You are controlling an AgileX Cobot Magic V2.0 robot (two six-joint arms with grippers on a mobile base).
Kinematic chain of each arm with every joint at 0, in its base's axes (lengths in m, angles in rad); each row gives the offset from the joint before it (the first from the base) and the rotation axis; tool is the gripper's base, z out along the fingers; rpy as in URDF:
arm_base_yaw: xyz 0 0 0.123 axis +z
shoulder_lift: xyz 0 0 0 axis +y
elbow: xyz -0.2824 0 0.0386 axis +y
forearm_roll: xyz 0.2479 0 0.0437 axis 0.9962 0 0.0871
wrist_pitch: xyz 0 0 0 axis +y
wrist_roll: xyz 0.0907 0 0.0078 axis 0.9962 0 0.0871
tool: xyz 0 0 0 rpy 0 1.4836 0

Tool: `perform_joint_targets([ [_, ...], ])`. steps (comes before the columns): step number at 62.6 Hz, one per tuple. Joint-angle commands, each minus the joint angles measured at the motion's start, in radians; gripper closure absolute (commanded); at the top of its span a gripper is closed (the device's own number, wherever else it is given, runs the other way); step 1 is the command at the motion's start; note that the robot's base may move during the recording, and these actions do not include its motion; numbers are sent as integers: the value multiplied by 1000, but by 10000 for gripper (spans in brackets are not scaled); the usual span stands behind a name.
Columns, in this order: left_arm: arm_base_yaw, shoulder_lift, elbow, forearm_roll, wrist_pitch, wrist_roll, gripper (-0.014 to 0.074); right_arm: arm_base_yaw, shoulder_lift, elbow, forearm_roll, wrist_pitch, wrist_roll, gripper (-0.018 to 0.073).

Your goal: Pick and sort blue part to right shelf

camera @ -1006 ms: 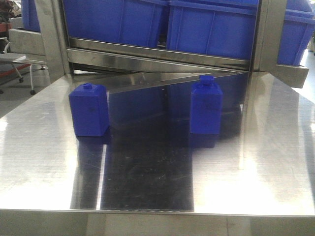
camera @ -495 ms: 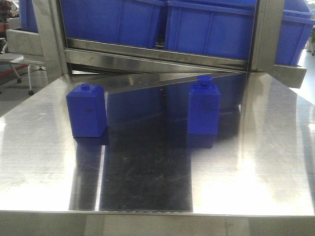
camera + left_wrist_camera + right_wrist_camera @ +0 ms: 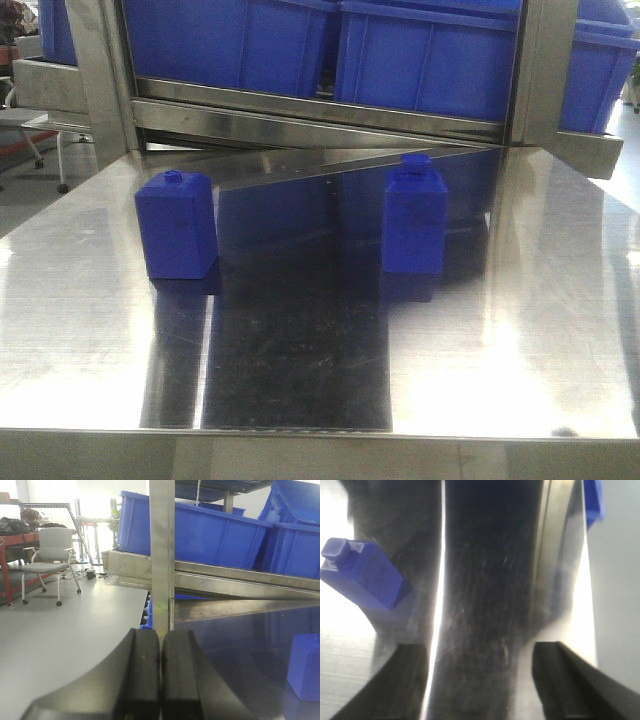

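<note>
Two blue parts stand upright on the steel table, each a square bottle shape with a small cap. One blue part is at the left and the other at the centre right. Neither gripper shows in the front view. My left gripper is shut with nothing between its fingers, and a blue part sits off to its right. My right gripper hangs open over bare table, with a blue part ahead and to its left, well apart. The shelf rack runs behind the table.
Large blue bins fill the sloped rack behind the table. Steel posts stand at the rack's left and right, and one post rises straight ahead of my left gripper. An office chair stands on the floor to the left.
The front view shifted slightly after the earliest frame, and both blue parts kept their places on the table. A small dark spot now shows at the table's front right edge.
</note>
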Motion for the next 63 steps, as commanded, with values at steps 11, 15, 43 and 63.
perform_joint_targets([
  [11,0,-21,23,0,-80,-10,473,101,174,-218,-72,201,247,-37],
  [15,0,-21,23,0,-80,-10,473,135,230,-282,-78,266,247,-37],
  [43,0,-21,23,0,-80,-10,473,295,648,-817,-52,668,247,-37],
  [63,0,-21,23,0,-80,-10,473,302,832,-1054,-20,752,249,-37],
])
